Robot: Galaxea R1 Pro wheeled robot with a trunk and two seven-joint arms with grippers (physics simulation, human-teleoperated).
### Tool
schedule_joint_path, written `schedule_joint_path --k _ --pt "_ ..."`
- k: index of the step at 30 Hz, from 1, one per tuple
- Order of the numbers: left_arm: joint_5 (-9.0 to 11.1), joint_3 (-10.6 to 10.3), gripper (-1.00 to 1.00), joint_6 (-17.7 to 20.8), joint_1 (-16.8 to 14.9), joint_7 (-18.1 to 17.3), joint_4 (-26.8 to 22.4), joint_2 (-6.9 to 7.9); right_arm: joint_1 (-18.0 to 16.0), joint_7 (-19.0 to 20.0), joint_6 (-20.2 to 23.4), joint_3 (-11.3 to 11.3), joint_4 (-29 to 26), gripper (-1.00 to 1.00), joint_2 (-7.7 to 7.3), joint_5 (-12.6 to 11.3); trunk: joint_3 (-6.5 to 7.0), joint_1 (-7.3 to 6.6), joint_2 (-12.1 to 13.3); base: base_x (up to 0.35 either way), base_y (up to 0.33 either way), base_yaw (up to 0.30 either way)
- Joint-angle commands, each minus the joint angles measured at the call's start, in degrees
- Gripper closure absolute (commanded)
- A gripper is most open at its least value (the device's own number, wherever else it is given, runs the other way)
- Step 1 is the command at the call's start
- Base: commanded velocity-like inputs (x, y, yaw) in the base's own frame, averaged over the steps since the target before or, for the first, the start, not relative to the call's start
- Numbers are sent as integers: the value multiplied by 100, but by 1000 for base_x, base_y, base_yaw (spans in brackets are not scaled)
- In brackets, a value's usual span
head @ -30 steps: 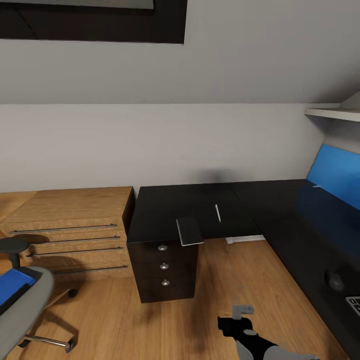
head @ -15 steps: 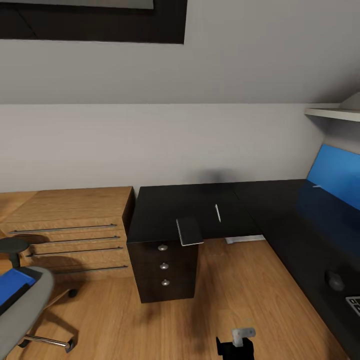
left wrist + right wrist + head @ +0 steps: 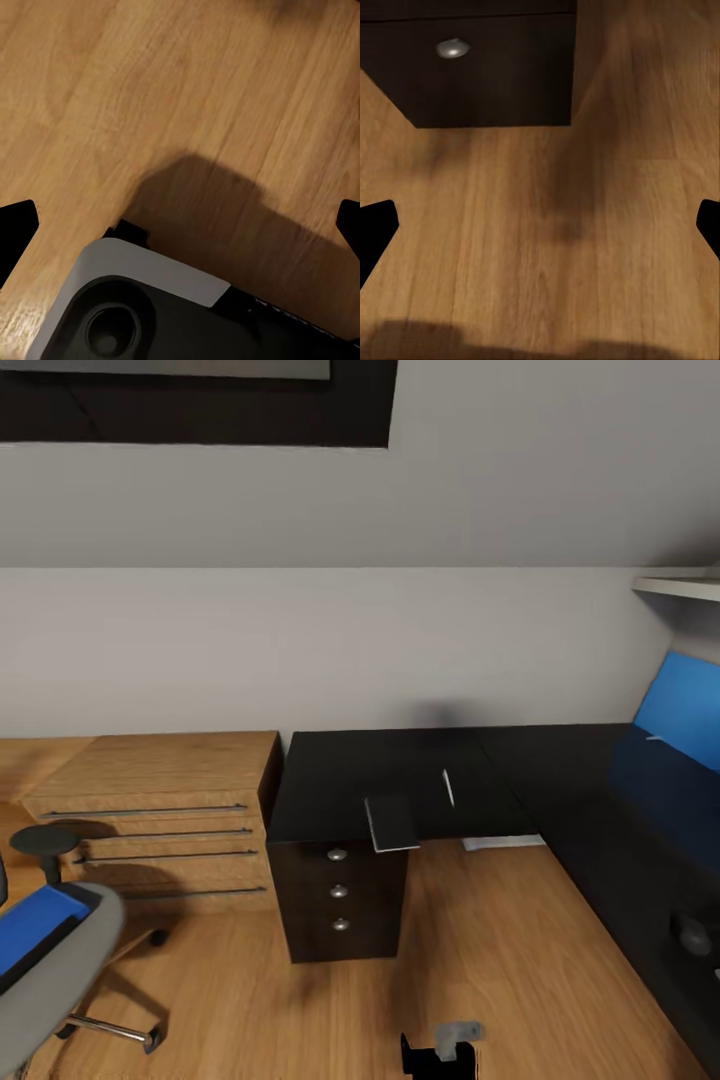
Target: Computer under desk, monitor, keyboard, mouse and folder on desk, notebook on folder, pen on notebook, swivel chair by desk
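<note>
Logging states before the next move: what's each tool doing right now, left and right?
Left tool: open, fingertips spread wide, nothing between them, wood floor below.
Right tool: open, empty, over floor near the black drawer unit.

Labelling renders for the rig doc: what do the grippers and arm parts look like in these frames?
Both wrist views show matte black, blunt wedge-shaped fingertips at the frame edges. Head view: a black right gripper block with a small light-grey bracket on top. No cables or markings visible.
</note>
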Motion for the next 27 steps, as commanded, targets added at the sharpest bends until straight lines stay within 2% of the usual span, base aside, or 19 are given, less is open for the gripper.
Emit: schedule_joint_path --k 1,13,27 --pt "59 -40 -100 -21 -5 -25 10 -1 -4 -22 -25 48 12 -100 18 -37 -6 0 -3 0 0 257" --pt "52 -40 -100 -21 -5 -25 10 -15 2 -31 -45 30 -3 -100 48 -52 -14 0 -3 0 0 264" --pt "52 -40 -100 -21 -5 -25 10 -16 2 -31 -61 28 -6 -100 -2 -55 -22 0 -3 0 0 37"
